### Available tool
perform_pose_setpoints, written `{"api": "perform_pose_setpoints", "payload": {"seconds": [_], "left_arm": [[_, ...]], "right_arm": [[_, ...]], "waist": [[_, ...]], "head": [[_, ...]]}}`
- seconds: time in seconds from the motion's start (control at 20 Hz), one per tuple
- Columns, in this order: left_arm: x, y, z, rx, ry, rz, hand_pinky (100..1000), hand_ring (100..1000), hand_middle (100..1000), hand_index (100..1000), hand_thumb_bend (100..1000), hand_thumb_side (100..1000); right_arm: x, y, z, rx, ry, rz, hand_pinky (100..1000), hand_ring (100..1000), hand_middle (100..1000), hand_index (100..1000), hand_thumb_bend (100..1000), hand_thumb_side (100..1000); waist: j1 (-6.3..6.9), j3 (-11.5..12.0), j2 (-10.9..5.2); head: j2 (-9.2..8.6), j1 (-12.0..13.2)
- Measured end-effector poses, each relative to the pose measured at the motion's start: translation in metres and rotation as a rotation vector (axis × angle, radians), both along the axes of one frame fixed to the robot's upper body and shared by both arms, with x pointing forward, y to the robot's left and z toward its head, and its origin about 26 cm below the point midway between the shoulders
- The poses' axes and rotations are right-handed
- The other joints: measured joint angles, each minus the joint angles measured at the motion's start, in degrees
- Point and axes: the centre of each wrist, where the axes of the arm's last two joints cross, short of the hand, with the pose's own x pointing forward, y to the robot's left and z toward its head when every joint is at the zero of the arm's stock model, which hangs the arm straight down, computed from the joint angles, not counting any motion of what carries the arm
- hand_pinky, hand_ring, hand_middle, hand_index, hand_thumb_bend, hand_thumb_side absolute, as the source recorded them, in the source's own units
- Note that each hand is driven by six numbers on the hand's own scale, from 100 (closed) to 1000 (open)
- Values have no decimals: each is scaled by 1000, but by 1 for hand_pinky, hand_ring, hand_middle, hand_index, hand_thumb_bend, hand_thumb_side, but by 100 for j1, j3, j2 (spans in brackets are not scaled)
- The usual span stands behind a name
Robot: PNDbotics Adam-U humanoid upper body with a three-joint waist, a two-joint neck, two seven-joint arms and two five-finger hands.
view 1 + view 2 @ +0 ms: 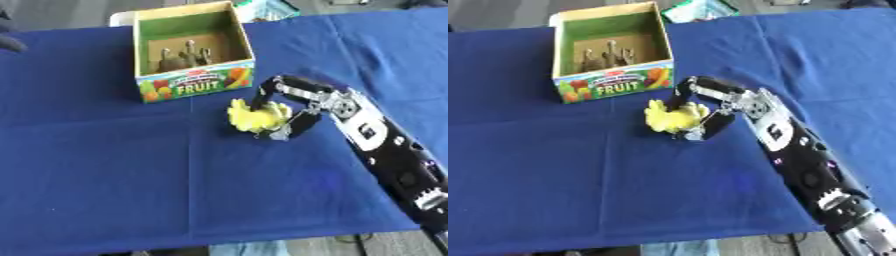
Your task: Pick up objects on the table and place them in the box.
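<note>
Left eye view: right hand (pixel 293 107) reaching in from the lower right, black arm with silver joints stretched across the blue cloth (pixel 105 165) covering the desk. Fingers curled over the top of a yellow object (pixel 254 116), thumb closing in from below, so a narrow grasp around it. Yellow object lumpy, exact kind not clear, lying on the cloth just in front of the box (pixel 194 86) and slightly to its right, near but apart from the box's front wall. Box open at the top, green inside walls, a brownish floor with a few small pale shapes too unclear to name, front panel printed with pictured fruit and the word FRUIT. Box standing upright toward the far edge of the cloth. Behind the box's far right corner, a greenish packet (pixel 267 9) partly cut off at the top.

Right eye view: same arrangement, shifted a little leftward. Right hand (pixel 710 102) wrapped on the yellow object (pixel 671 118), again just before the box (pixel 610 85) at its right front corner. Left hand just visible at the left edge of the left eye view.
</note>
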Motion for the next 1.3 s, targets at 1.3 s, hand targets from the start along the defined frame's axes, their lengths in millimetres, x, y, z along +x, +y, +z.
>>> {"api": "perform_pose_setpoints", "payload": {"seconds": [1.3], "left_arm": [[0,0,-2,0,6,1,783,555,589,761,100,609]], "right_arm": [[7,11,30,172,-176,-77,478,357,278,394,100,100]], "waist": [[-11,27,-21]], "head": [[0,39]]}}
